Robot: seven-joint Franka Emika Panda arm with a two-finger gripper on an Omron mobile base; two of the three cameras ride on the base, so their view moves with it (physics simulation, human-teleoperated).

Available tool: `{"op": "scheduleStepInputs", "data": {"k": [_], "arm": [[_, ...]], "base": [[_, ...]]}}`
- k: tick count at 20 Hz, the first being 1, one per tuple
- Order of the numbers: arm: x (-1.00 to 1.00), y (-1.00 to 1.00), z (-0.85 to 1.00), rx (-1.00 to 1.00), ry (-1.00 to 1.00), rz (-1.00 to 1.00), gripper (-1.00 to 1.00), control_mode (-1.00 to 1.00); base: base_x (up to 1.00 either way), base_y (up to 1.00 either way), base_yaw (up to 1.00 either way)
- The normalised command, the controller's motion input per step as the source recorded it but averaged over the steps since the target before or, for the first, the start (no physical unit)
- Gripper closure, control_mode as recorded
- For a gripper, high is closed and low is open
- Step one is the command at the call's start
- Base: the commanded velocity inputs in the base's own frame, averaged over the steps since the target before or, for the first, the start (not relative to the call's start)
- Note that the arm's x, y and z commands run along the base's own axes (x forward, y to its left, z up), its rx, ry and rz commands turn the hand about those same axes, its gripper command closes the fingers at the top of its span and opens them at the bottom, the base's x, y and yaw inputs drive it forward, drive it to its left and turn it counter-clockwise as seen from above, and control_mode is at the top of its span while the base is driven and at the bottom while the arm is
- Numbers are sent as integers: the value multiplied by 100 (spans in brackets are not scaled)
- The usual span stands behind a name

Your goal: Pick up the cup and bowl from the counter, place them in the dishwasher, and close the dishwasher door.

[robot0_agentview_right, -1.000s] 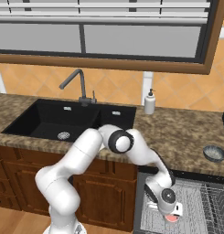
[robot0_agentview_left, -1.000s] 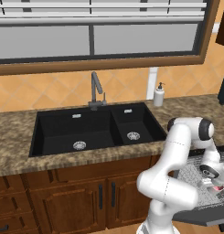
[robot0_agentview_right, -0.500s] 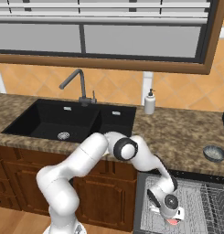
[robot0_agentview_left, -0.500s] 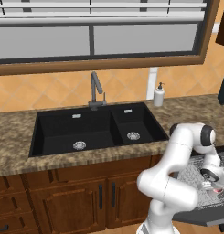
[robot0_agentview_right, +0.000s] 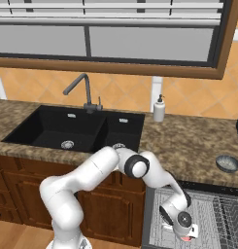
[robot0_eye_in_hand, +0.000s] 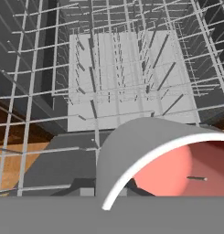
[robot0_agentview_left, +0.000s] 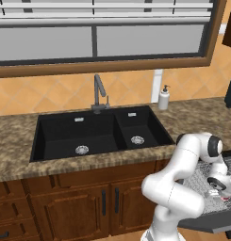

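The cup (robot0_eye_in_hand: 131, 153), grey outside and red inside, lies tilted against the hand camera, just above the dishwasher's grey wire rack (robot0_eye_in_hand: 122, 82). It shows as a pink spot (robot0_agentview_right: 190, 239) under my gripper (robot0_agentview_right: 186, 233), low over the rack (robot0_agentview_right: 210, 214). From the left, my gripper (robot0_agentview_left: 219, 188) hangs over the rack (robot0_agentview_left: 202, 179) above the lowered dishwasher door (robot0_agentview_left: 216, 222). The cup hides my fingertips, so I cannot tell whether they grip it. The grey bowl (robot0_agentview_right: 227, 163) rests on the counter (robot0_agentview_right: 188, 141) at the right.
A black double sink (robot0_agentview_left: 98, 134) with a faucet (robot0_agentview_left: 99, 94) sits in the counter (robot0_agentview_left: 22, 148). A white soap bottle (robot0_agentview_right: 159, 109) stands by the tiled wall. Brown cabinets (robot0_agentview_left: 88, 202) with black handles run under the counter, left of the dishwasher.
The hand has sunk a little lower toward the rack, with the cup still at it. The bowl has not moved.
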Motion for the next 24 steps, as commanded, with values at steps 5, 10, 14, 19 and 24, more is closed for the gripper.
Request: {"op": "scheduleStepInputs", "data": {"k": [5, 10, 14, 19, 24], "arm": [[0, 0, 0, 0, 0, 0, -100, -100], [-5, 0, 22, 0, -3, 0, -100, -100], [-30, 0, 80, 0, -9, 0, -100, -100], [-28, 0, 88, 0, -9, 0, -100, -100], [-28, 0, 99, 0, -3, 0, -100, -100]], "base": [[0, 0, 0], [0, 0, 0], [0, 0, 0], [0, 0, 0], [0, 0, 0]]}}
